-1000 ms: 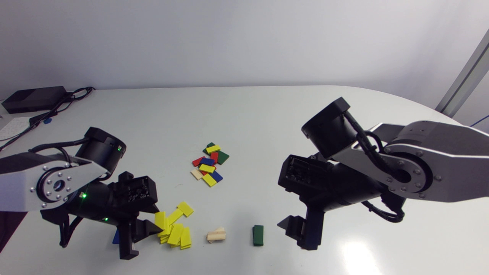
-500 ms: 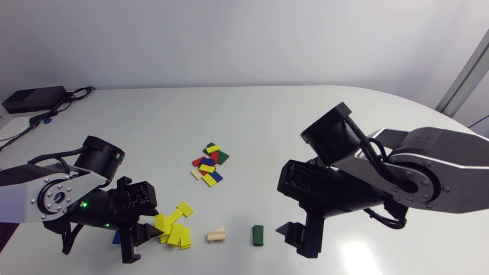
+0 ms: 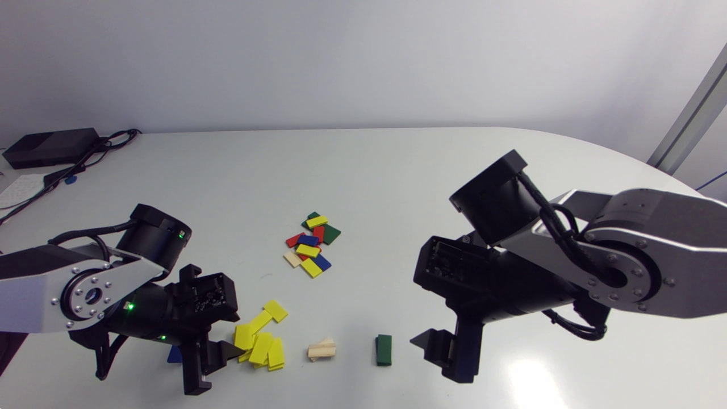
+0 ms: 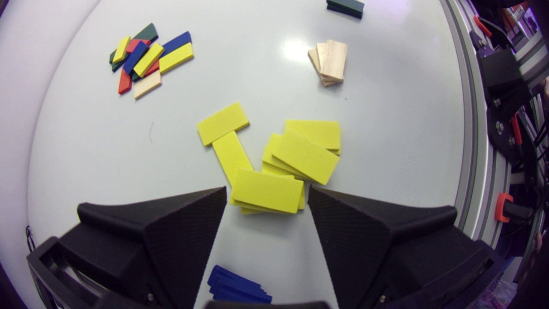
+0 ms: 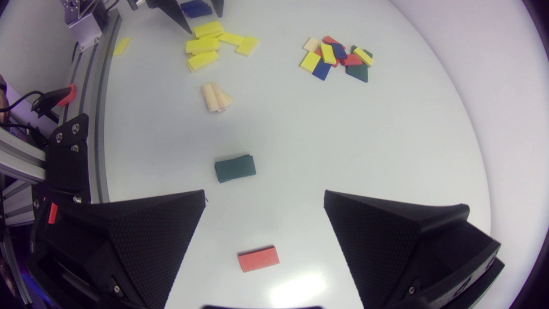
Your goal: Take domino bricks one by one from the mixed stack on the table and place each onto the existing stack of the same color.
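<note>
Nearest, along the lower edge of the head view, the left tool (image 3: 213,355) hangs low over the white worktop (image 3: 363,182) with its jaws spread and nothing pinched. From its wrist camera, the sprawled pile of flat yellow domino bricks (image 4: 291,163) begins right at the fingertips. The top brick lies between them, and neither finger clearly touches it. A neat stack of blue bricks (image 4: 238,285) sits under the tool.

At lower right the right tool (image 3: 440,346) is also wide open and empty. A single red brick (image 5: 258,259) lies flat on the worktop well below its fingers, touching neither. Just ahead of it is the short dark green stack (image 5: 235,168), and a fanned stack of bare pale wood bricks (image 3: 322,349) stands between the green and the yellow.

Farther off, at the middle of the head view and well apart from both tools, is the mixed stack of red, blue, yellow, green and pale bricks (image 3: 311,244).

These bricks look light, stiff and thin, and their painted faces are probably smooth and a little slippery. I would take one across its two long edges. An uppermost, overlapping brick is the best choice, because its raised edges leave room for the fingers. A careless squeeze could flick such a thin piece out sideways.
</note>
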Motion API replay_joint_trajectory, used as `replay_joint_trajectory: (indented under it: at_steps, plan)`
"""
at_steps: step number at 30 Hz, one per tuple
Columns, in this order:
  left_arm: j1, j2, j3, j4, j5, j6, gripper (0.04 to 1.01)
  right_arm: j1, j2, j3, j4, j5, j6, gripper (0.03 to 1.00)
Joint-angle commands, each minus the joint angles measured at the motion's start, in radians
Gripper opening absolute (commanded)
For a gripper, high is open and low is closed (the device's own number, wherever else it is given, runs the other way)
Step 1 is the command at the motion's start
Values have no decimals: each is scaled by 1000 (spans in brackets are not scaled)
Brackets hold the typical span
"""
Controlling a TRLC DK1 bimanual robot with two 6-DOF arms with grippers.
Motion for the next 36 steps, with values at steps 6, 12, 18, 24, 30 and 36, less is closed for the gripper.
replay_joint_trajectory:
  at_steps: [6, 12, 18, 24, 30, 36]
  plan:
    - [-1, 42, -6, -2, -3, -15, 798, -14, 30, -18, 24, -1, -9, 970]
    - [24, -41, 14, -5, -1, -28, 954, -32, 212, 154, 21, -30, -55, 970]
    - [37, -152, -30, 33, 8, -89, 992, 2, 436, 376, -23, -60, -110, 970]
    - [88, -196, -86, 124, 28, -132, 992, 57, 617, 523, -63, -105, -198, 970]
    - [123, -222, -99, 141, 55, -150, 992, 110, 740, 646, -118, -120, -294, 970]
    - [154, -250, -102, 141, 72, -150, 992, 147, 829, 792, -189, -120, -348, 970]
